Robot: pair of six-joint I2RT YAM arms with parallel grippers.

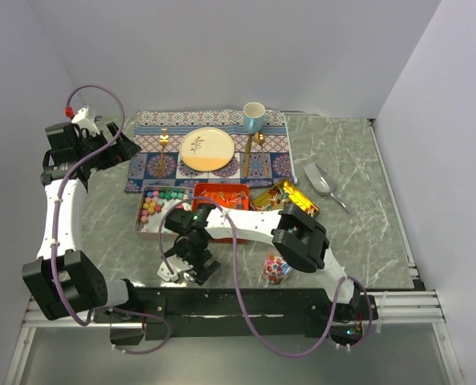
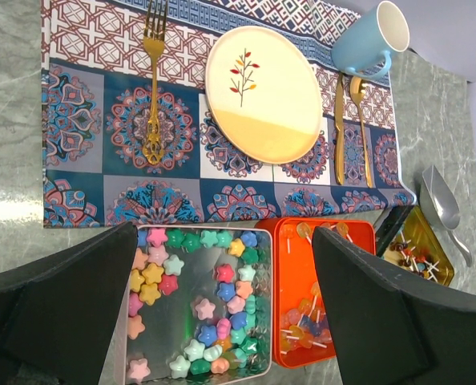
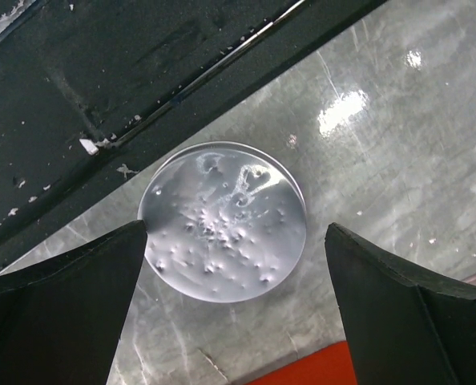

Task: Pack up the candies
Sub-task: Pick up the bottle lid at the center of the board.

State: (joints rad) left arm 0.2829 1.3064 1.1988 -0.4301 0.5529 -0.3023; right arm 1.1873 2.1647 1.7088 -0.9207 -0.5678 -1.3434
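You've got R fingers (image 3: 70,305) wide, either side of clear round lid (image 3: 222,220) on table (image 3: 398,120); L fingers (image 2: 54,313) wide too, over star candies (image 2: 202,309).

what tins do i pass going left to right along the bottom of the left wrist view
silver tin of pastel star candies → orange tin of orange wrapped candies → gold tin of small lollipops

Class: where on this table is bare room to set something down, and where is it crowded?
Bare: the marble between mug and scoop, and left of the silver tin. Crowded: the placemat, orange tin and gold tin.
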